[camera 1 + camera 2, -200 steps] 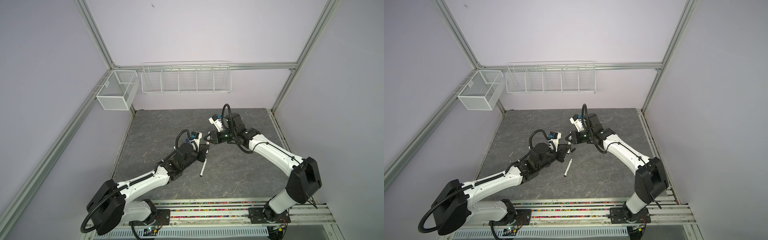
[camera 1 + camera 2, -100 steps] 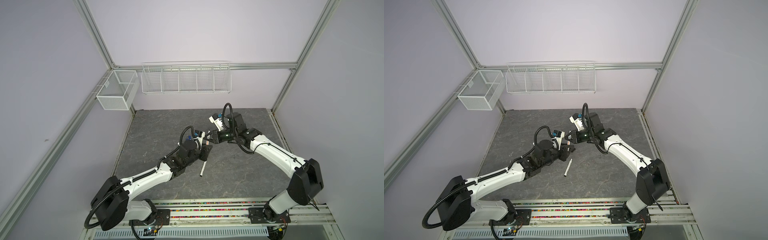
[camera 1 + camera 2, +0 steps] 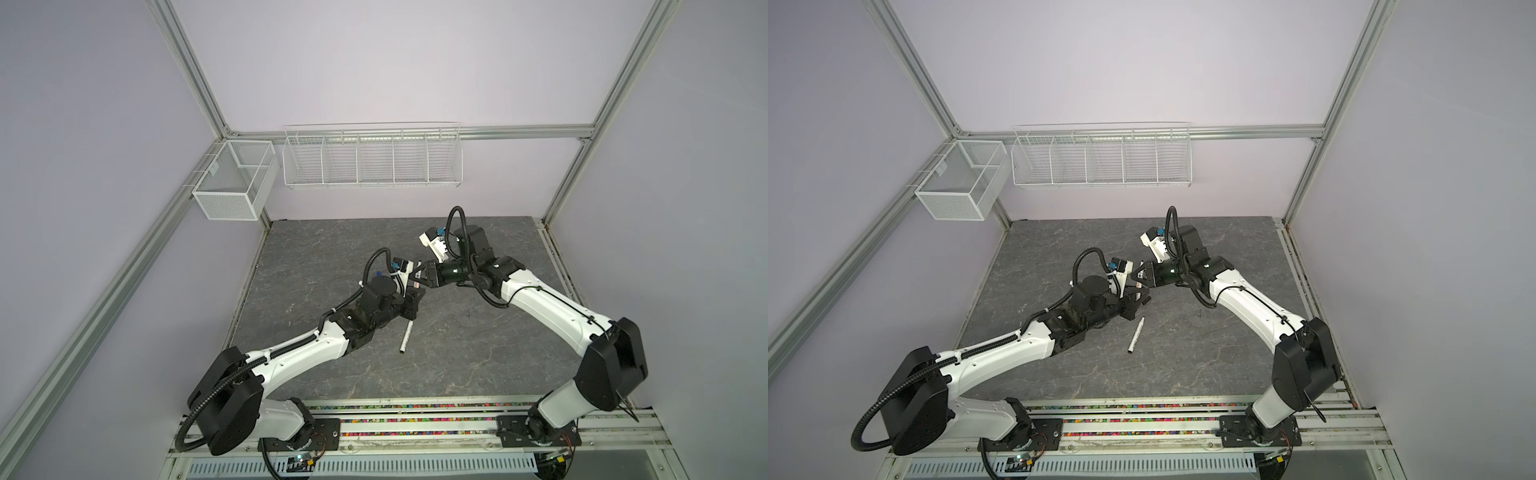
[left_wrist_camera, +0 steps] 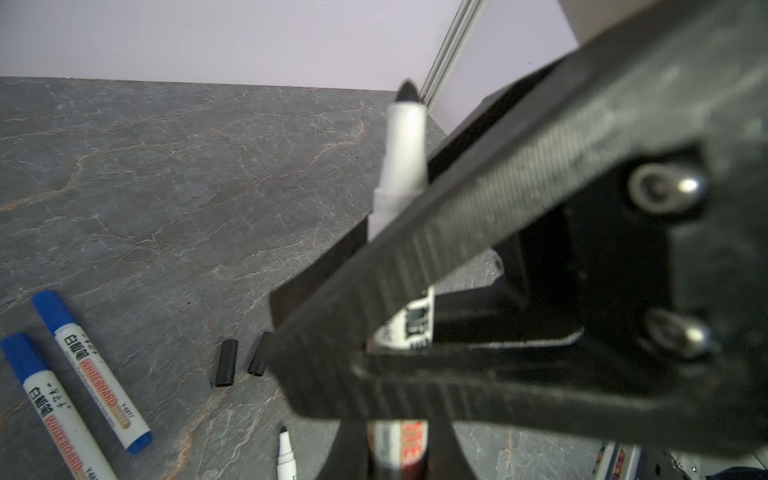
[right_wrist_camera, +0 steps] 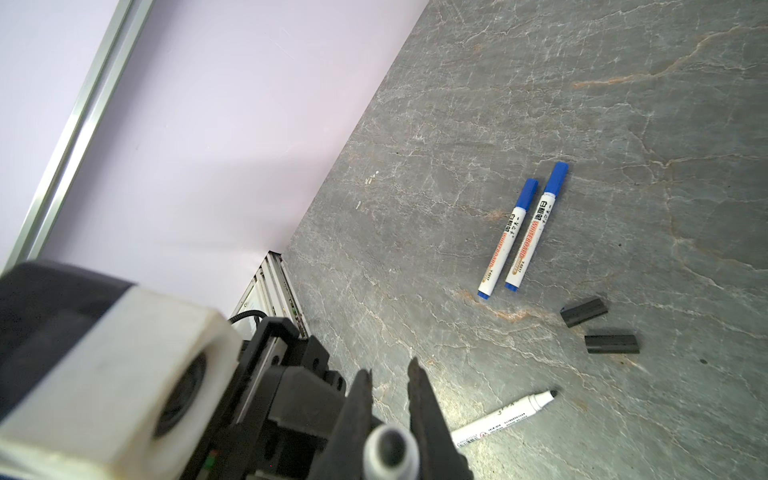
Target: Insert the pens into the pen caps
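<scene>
Two grips on one pen (image 4: 404,153): left gripper (image 3: 417,294) clamped on its printed barrel, right gripper (image 5: 390,368) pinched tight just below the white neck, black tip bare, above the table (image 4: 166,166).

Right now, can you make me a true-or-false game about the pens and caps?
1. Two blue-capped pens lie side by side on the table. True.
2. The black caps are pushed onto pens. False: both lie loose on the table.
3. The right end effector grips a held pen that has no cap. True.
4. The loose pen lying on the table has a blue tip. False: its tip is black.
</scene>
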`<state>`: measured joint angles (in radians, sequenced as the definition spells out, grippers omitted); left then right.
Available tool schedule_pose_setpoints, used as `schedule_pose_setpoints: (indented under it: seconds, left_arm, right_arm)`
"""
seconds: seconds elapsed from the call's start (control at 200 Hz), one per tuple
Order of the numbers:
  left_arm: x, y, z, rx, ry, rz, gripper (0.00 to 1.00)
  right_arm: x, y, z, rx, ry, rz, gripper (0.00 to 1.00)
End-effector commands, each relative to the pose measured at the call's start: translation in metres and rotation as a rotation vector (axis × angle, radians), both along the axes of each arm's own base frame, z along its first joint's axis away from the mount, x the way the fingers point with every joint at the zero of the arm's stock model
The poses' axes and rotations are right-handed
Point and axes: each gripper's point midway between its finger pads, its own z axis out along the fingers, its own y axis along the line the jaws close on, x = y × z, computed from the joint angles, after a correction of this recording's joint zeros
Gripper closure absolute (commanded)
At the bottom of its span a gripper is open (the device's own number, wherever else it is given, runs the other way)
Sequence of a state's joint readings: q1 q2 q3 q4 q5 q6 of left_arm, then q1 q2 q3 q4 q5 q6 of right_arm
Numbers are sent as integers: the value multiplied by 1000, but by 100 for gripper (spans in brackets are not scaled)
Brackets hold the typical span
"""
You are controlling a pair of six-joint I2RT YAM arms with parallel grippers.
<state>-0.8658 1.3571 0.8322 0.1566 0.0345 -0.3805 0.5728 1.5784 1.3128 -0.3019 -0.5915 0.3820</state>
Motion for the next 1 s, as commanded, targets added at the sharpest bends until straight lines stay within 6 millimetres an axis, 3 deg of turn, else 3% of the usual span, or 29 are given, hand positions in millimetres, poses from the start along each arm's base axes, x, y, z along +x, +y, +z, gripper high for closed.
schedule_pose_setpoints:
  seconds: [0.0,0.05,0.115,0.25,0.325,0.4,0.51,0.74,0.995]
  left_arm:
    - [3,3,0,-8,11,39,100]
    - [11,16,-5,-7,19,121,100]
    - [24,41,-16,8,37,266,100]
    - [41,94,-40,62,106,535,100]
    - [42,109,-44,86,104,599,100]
    - [41,114,-43,94,99,618,100]
    - [40,118,-42,83,91,632,100]
    - [35,125,-46,61,95,646,100]
    - [28,141,-43,85,76,671,100]
  right_arm:
    - [-1,-7,8,-5,-40,-14,66]
    - [2,-12,4,-25,-40,-38,49]
    - [9,-21,-5,-73,-31,-91,41]
    - [25,-44,-49,-269,39,-211,37]
    - [29,-52,-82,-387,118,-241,37]
    - [32,-57,-112,-485,179,-263,37]
    - [42,-54,-141,-553,230,-290,37]
    - [63,-39,-179,-626,301,-310,37]
    - [61,-27,-217,-733,318,-272,37]
